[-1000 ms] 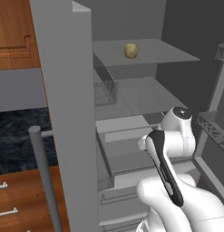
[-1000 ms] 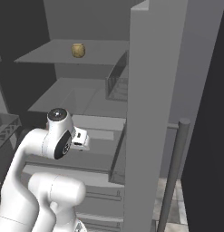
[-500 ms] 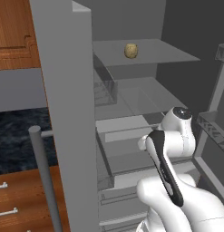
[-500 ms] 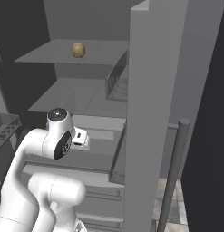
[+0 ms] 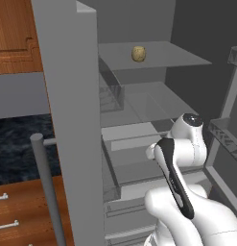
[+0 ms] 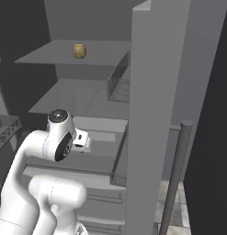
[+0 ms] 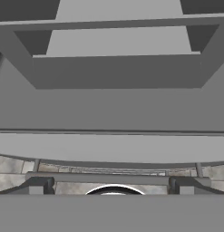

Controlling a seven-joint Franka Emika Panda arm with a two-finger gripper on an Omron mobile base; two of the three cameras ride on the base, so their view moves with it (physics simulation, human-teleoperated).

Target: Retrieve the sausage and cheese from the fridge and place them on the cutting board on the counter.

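**Fridge interior, arm at mid shelf height**

Fingers [image 7: 112, 185]: spread as wide as they go, nothing held. The hand view shows the two dark tips at its bottom edge, set well apart, with grey fridge drawers and a strip of tiled floor beyond them, so the hand appears to point downward at the lower fridge.

Fridge [image 5: 67, 120]: doors open; glass shelves and pull-out drawers exposed. Grey door panel and bar handle stand at the left of the left base view.

Cheese [image 5: 138, 54]: small pale tan rounded chunk, alone on the top shelf, toward its middle. Also in the right base view [image 6: 78, 51], same shelf. Being rounded, it offers no clear long axis.

Relation, fingers to cheese: cheese lies well above and farther back than the hand, which sits near the lower shelves by the wrist [image 6: 80, 140]. In my judgement the coming move calls for raising and re-aiming the hand upward and inward; the intervening glass shelves must be cleared on the way.

Worktop [image 5: 17, 144]: black veined surface left of the door, over wooden cabinets.
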